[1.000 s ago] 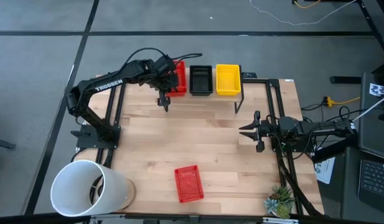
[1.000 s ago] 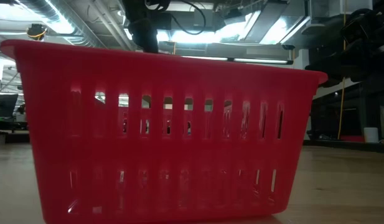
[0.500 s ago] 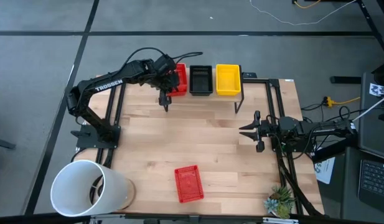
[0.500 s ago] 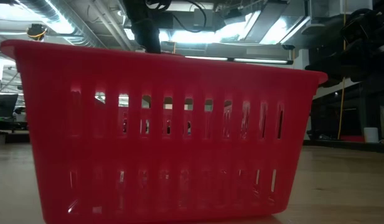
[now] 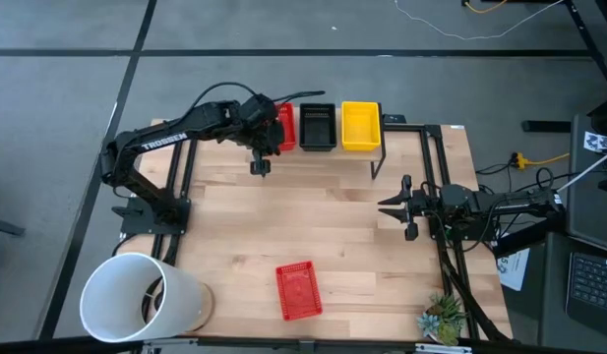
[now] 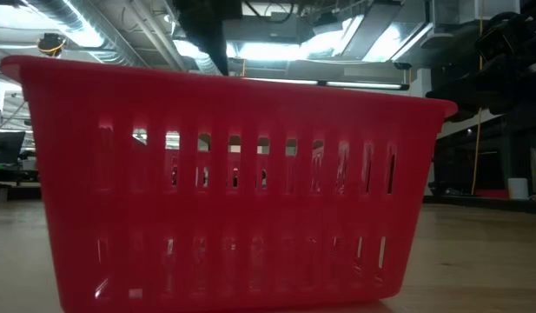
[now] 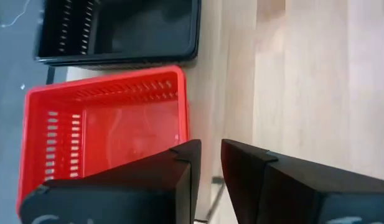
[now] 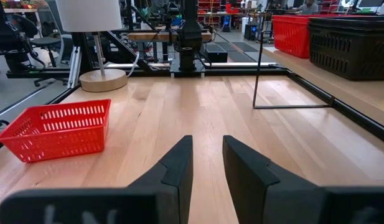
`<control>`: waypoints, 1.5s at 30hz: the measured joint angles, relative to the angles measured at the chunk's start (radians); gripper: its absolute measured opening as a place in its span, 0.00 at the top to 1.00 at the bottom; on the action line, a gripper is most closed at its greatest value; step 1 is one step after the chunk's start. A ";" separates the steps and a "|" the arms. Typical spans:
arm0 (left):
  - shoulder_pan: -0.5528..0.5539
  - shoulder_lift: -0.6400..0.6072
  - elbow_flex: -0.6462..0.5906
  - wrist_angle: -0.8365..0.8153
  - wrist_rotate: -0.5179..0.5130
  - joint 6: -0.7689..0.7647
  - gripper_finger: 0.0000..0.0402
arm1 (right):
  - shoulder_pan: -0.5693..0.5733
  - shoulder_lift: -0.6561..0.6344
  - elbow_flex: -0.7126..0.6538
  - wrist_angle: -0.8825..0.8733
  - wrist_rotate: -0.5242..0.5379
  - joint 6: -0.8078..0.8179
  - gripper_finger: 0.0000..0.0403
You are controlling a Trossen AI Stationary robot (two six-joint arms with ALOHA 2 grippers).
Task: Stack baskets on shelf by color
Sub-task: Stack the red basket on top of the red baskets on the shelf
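Three basket stacks stand in a row on the shelf at the table's far edge: red, black and yellow. My left gripper hovers above the red stack's near-left corner, its fingers part open and holding nothing. One more red basket rests on its bottom near the table's near edge. It fills the low view and also shows in the right wrist view. My right gripper waits open at the table's right side.
A large white lamp stands at the table's near left corner and a small plant at the near right. The shelf's thin black legs come down to the tabletop. Bare wood lies between the shelf and the loose red basket.
My left arm has shifted a little, and its wrist still covers part of the red stack on the shelf. The baskets and my right arm have kept still.
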 joint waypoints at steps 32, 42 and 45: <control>-0.781 0.482 -0.181 0.701 0.244 -0.798 0.86 | 0.000 0.002 0.001 0.000 -0.010 0.000 0.78; -0.761 0.545 -0.180 0.559 0.170 -0.783 0.90 | 0.000 0.002 0.001 -0.001 -0.010 0.000 0.78; -0.723 0.539 -0.178 0.473 0.158 -0.690 0.90 | 0.000 0.002 0.001 -0.001 -0.009 0.000 0.78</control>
